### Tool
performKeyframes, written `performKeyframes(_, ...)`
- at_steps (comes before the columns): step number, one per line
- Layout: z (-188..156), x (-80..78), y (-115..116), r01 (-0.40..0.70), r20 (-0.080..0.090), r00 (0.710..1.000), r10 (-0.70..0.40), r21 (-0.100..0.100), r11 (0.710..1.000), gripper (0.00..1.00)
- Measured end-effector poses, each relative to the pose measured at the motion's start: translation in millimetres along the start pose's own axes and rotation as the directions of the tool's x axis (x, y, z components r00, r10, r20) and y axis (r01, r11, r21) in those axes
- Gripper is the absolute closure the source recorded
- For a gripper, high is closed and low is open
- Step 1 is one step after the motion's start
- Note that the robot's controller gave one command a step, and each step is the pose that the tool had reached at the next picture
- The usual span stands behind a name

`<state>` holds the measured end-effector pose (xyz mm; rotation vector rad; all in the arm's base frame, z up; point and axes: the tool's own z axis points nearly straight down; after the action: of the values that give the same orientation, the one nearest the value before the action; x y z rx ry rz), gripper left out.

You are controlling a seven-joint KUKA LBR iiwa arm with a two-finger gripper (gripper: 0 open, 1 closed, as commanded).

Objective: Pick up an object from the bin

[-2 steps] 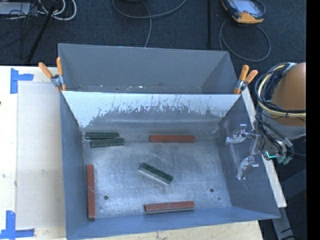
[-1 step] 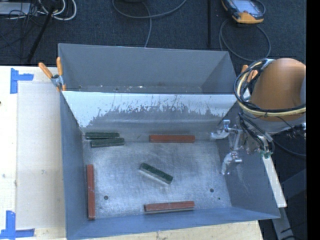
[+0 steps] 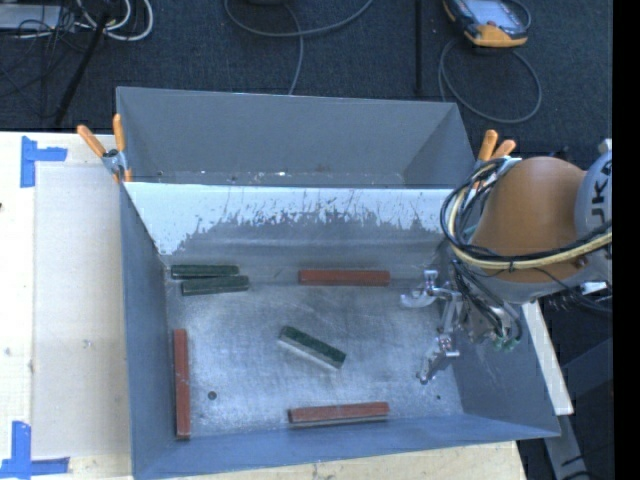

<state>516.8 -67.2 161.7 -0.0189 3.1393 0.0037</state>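
Jaws hang spread and empty by the right wall of the bin (image 3: 505, 388), bare floor reaching to the green block (image 3: 312, 348).

Dark carpet floor (image 3: 200, 48) along the top, crossed by looping black cables (image 3: 300, 68), two orange-edged devices (image 3: 487, 18) lying on it

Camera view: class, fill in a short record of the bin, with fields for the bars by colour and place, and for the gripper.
bin: grey metal
rear red bar: by the back wall
left red bar: along the left wall
front red bar: near the front wall
green pair: side by side, rear left
middle green bar: tilted, alone
gripper: right side, open, nothing between its fingers
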Motion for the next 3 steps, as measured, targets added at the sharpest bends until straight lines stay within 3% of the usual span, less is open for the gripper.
performKeyframes(1, 30, 6.8, 15, -0.009, -0.008, 1.000, 0.009, 0.002, 1.000, 0.00)
performKeyframes(2, 77, 20.4, 52, 0.009, 0.007, 1.000, -0.009, 0.003, 1.000, 0.00)
performKeyframes(3, 84, 26.4, 58, 0.010, 0.005, 1.000, -0.010, 0.003, 1.000, 1.00)
